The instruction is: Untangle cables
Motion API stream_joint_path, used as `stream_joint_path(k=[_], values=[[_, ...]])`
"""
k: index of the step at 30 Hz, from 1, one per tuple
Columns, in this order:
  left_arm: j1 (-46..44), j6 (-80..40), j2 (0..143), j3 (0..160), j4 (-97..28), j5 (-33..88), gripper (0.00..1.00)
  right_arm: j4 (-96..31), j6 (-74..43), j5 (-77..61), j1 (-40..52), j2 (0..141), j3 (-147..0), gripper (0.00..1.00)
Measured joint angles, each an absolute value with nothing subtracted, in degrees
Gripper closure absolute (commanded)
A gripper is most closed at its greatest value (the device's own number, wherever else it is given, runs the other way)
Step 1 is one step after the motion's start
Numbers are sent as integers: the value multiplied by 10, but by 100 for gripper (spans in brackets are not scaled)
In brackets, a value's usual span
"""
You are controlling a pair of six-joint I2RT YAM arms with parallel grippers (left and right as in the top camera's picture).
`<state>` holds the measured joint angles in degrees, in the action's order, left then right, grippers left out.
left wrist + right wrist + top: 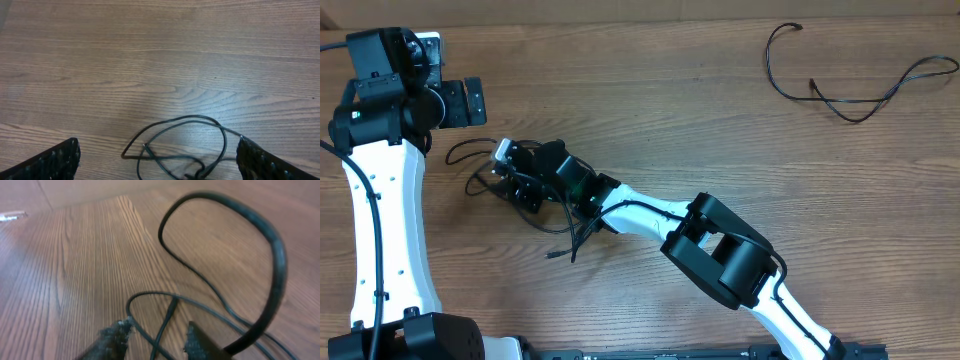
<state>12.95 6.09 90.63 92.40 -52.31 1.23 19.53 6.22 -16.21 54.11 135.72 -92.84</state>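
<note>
- Right gripper (157,339): in its wrist view the two fingers stand apart, and a thin black cord (167,312) runs down through the gap between them without being pinched.
- From 12 to 3 o'clock of those fingers, a cable loop (272,245) arches up and over, close to the lens and blurred. More thin strands trail off toward 4 o'clock.
- In the overhead view this gripper sits low over the tangled cables (170,156), at about 9 o'clock on the table (670,90). Loops spill out at its 9 and 10 o'clock, and loose ends lie at its 5 o'clock beside the right arm (650,210).
- Left gripper (463,102): jaws spread wide and holding nothing. It is at 11 o'clock of the tangle and near it. Its wrist view shows the tangle between and just ahead of the two fingertips (55,160), clear of both.
- Well apart from all this, at 2 o'clock on the table, lies a separate loose cable (860,101), spread in open curves with its plug ends free.
</note>
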Motion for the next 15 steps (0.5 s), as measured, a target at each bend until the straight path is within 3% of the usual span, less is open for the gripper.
stream_joint_path(k=[4, 7, 15], values=[[130, 61, 906, 924, -523, 13, 1, 209, 59, -162, 541, 1357, -928, 78], [130, 61, 906, 924, -523, 13, 1, 210, 61, -163, 541, 1357, -928, 96], [130, 61, 906, 924, -523, 12, 0, 207, 56, -194, 540, 1357, -928, 96]])
